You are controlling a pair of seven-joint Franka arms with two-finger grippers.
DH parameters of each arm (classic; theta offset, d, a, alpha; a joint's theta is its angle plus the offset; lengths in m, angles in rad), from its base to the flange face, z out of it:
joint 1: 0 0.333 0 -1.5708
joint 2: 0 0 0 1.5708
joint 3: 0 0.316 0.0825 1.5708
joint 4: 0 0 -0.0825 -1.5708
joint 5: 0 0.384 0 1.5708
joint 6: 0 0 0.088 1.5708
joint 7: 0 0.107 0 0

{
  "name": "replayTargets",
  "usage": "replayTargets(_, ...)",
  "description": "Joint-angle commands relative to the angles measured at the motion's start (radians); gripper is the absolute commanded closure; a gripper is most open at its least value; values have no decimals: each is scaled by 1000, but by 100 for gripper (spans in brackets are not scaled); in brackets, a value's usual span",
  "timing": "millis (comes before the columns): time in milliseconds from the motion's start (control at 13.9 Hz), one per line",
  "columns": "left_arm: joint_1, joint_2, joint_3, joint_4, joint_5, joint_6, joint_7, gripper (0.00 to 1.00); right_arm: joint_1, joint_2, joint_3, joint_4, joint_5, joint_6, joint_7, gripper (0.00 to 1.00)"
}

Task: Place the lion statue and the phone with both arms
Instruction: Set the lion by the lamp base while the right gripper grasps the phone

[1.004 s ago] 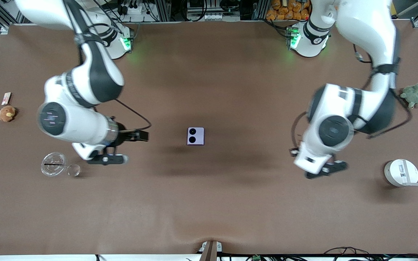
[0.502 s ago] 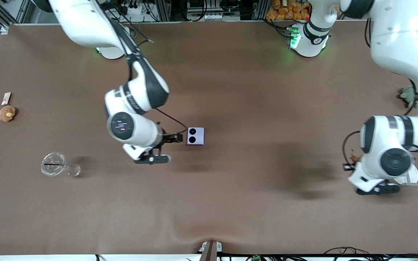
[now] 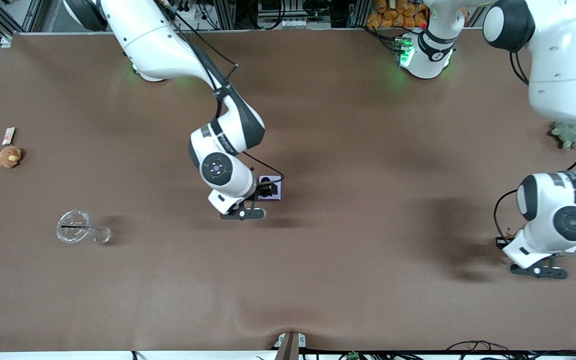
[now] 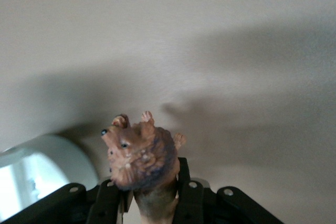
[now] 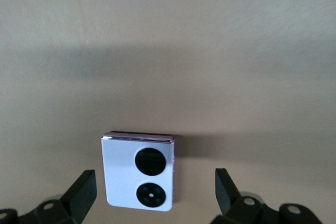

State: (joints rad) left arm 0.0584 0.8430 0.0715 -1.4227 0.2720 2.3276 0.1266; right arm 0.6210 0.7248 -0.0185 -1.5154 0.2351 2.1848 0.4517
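The phone, pale lavender with two black camera circles, lies flat near the middle of the table. My right gripper hangs open just over it. In the right wrist view the phone sits between the two spread fingers, closer to one of them. The lion statue, reddish-brown with a darker mane, is clamped by its body in my left gripper, head sticking out past the fingertips. In the front view the left gripper is low over the table at the left arm's end, the lion statue a small brown speck.
A round white device stands beside the held lion, mostly hidden under the left arm in the front view. A green plush lies nearer the left arm's base. At the right arm's end are an orange-brown plush and a clear stemmed glass.
The right arm swung from beside the clear glass to over the phone, gripper still open. The left arm carried the lion toward the left arm's end, beside the white device.
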Motion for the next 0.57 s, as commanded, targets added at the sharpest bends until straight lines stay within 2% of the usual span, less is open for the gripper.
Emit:
replayTargets(0, 1, 36, -1, 31, 19, 19, 94, 100, 37, 16, -8, -6, 6, 36, 33, 0)
replayTargets(502, 24, 42, 1, 50, 18, 41, 130, 100, 68, 50, -9, -22, -10, 92, 67, 0)
